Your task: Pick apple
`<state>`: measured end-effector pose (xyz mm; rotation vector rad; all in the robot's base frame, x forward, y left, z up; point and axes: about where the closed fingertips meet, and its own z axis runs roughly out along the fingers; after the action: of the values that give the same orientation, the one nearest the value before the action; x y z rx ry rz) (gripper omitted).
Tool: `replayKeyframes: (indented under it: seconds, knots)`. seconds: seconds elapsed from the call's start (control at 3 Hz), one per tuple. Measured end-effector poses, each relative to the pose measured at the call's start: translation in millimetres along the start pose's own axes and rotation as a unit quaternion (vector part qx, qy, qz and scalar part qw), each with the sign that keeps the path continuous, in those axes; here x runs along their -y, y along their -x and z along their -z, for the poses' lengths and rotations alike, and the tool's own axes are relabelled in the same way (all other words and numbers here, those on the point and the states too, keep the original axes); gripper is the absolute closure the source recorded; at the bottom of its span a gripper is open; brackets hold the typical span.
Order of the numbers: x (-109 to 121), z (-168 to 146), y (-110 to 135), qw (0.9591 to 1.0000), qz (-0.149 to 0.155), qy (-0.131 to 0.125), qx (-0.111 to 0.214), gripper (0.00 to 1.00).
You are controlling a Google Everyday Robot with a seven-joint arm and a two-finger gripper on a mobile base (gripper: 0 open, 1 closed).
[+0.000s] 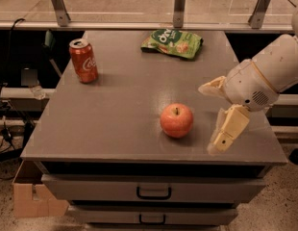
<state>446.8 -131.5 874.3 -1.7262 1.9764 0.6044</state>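
Observation:
The apple, round and red-pink with a short dark stem, sits on the grey table near its front edge, right of centre. My gripper hangs from the white arm at the right, just right of the apple and apart from it. It is open and empty: one cream finger points down toward the table's front right, the other points left above the apple's level.
A red soda can stands at the table's back left. A green snack bag lies at the back centre. Drawers sit under the table front. A cardboard box is on the floor at left.

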Motion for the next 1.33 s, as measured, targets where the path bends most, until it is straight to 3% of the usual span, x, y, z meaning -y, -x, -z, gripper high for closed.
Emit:
replayKeyframes:
  seconds: [0.33,0.67,1.33]
  knots:
    - [-2.1,-23.8,12.8,0.9987,0.022,0.013,0.044,0.00]
    - [6.1,-44.5,12.0,0.9971,0.032,0.014,0.068,0.00]
    - [21.7,-63.9,22.3,0.9938,0.015,0.025,0.107,0.48]
